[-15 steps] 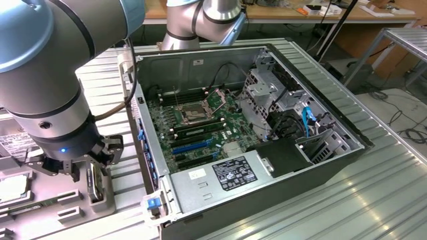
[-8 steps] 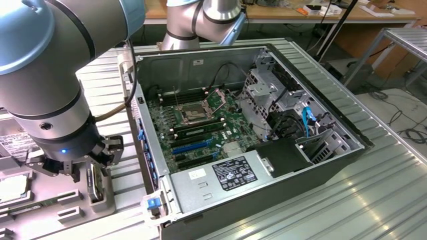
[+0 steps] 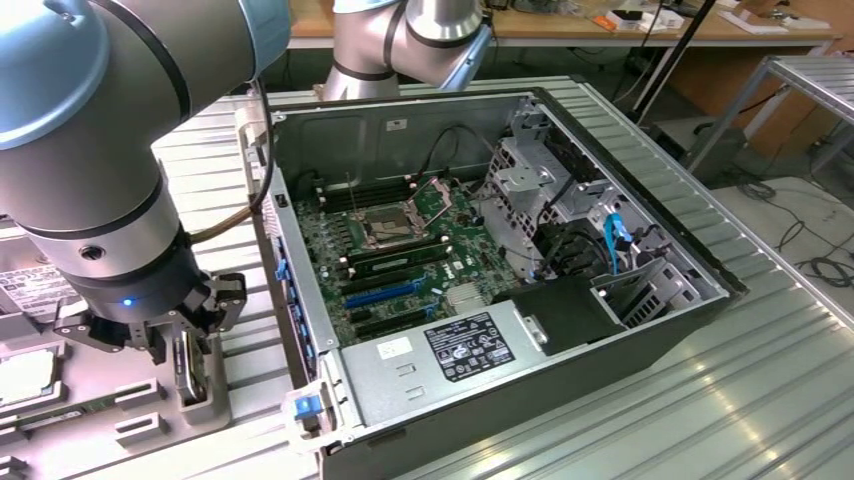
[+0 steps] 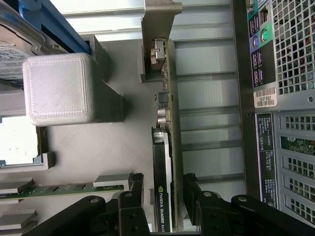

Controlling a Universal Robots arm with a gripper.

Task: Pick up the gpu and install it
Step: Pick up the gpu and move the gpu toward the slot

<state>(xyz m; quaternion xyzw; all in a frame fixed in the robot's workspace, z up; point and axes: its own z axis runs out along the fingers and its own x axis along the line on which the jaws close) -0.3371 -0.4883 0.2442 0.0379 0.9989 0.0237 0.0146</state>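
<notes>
One arm reaches down at the exterior view's left, beside the open computer case [image 3: 561,400], and its gripper [image 3: 180,345] hangs low over a grey holder [image 4: 98,142] on the ribbed metal surface [image 3: 747,400]. The gpu [image 4: 162,162] stands on edge in that holder, its silver bracket end pointing away from the gripper and its black face turned sideways. The jaws are apart, one on each side of the card, with a thin gap showing on both sides, so nothing is clamped. A green memory stick [image 4: 49,189] lies in a slot of the same holder. The case's motherboard [image 3: 400,240] lies exposed, well apart from the card.
</notes>
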